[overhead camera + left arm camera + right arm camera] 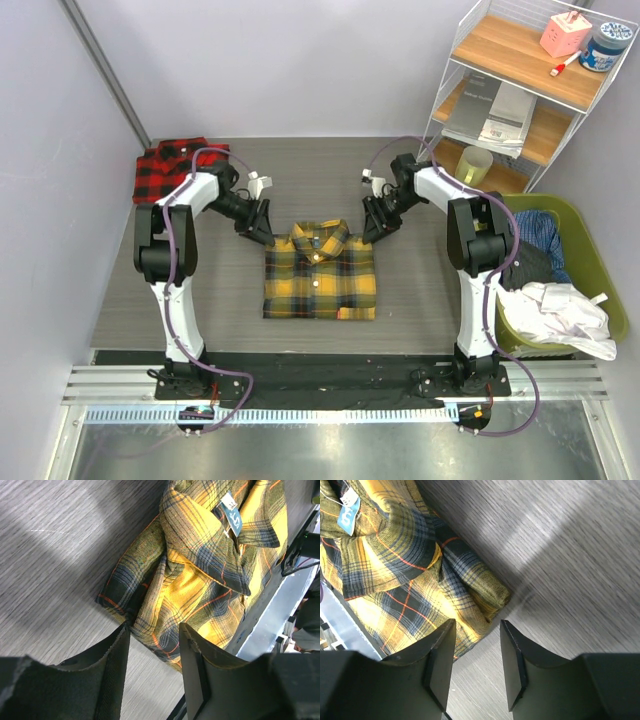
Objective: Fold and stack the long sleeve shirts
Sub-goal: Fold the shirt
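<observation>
Yellow shirt point(320, 272): folded to a rectangle, collar up, in the middle of the desk point(420, 290).
Red shirt point(172, 168): lying at the desk's 10 o'clock corner, well apart.
Left hand point(262, 232): fingers spread, at the yellow shirt's 10 o'clock shoulder.
Right hand point(376, 232): fingers spread, at its 2 o'clock shoulder.

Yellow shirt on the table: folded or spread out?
Folded: the yellow shirt lies as a compact rectangle, collar at the far edge, no sleeves sticking out.
</observation>
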Motion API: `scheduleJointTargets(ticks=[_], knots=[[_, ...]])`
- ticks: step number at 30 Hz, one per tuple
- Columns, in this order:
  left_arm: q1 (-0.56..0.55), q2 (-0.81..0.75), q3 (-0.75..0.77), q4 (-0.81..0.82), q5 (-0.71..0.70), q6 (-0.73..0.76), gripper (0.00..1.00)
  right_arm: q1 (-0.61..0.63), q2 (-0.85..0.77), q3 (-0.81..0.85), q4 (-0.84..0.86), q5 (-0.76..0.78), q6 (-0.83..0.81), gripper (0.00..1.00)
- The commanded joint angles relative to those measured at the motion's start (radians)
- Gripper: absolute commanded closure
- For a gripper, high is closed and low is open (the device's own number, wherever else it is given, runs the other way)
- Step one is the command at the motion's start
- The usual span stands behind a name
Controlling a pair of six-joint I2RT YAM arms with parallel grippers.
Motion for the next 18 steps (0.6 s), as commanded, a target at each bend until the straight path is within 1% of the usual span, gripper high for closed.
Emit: scheduleJointTargets(ticks=[1, 2, 3, 4, 5, 6, 7, 9, 10, 12, 14, 17, 18], knots=[[-0.003, -0.041, 0.021, 0.001, 0.015, -0.001, 0.55, 0.006, 0.008, 0.027, 0.029, -0.017, 0.024, 0.57], [-0.003, -0.035, 0.031, -0.005, 0.013, -0.002, 0.57, 0.006, 0.01, 0.03, 0.032, -0.023, 0.027, 0.6], [-0.003, -0.027, 0.036, -0.012, 0.015, 0.001, 0.59, 0.005, 0.01, 0.032, 0.032, -0.034, 0.03, 0.7], [-0.001, -0.026, 0.041, -0.019, 0.018, 0.004, 0.62, 0.006, 0.008, 0.035, 0.034, -0.034, 0.03, 0.77], [-0.001, -0.026, 0.048, -0.027, 0.024, 0.007, 0.71, 0.006, 0.007, 0.035, 0.034, -0.031, 0.03, 0.87], [-0.001, -0.027, 0.05, -0.032, 0.025, 0.014, 0.75, 0.006, 0.002, 0.035, 0.032, -0.026, 0.03, 0.99], [-0.003, -0.033, 0.053, -0.036, 0.028, 0.019, 0.85, 0.003, -0.01, 0.03, 0.034, -0.025, 0.025, 0.99], [-0.003, -0.048, 0.056, -0.047, 0.021, 0.03, 0.94, 0.0, -0.028, 0.02, 0.032, -0.025, 0.022, 0.99], [-0.001, -0.056, 0.055, -0.042, 0.016, 0.028, 1.0, -0.002, -0.038, 0.014, 0.035, -0.023, 0.024, 0.99], [0.003, -0.075, 0.036, 0.002, -0.013, 0.01, 1.0, -0.011, -0.064, 0.006, 0.046, -0.02, 0.031, 0.99], [0.02, -0.085, 0.021, 0.072, -0.044, -0.048, 1.0, -0.028, -0.075, 0.001, 0.061, 0.006, 0.038, 0.99], [0.038, -0.058, 0.027, 0.12, -0.105, -0.088, 1.0, -0.048, -0.065, -0.003, 0.109, 0.057, 0.045, 0.99], [0.041, -0.047, 0.028, 0.16, -0.123, -0.099, 1.0, -0.051, -0.059, 0.001, 0.123, 0.064, 0.048, 0.99]])
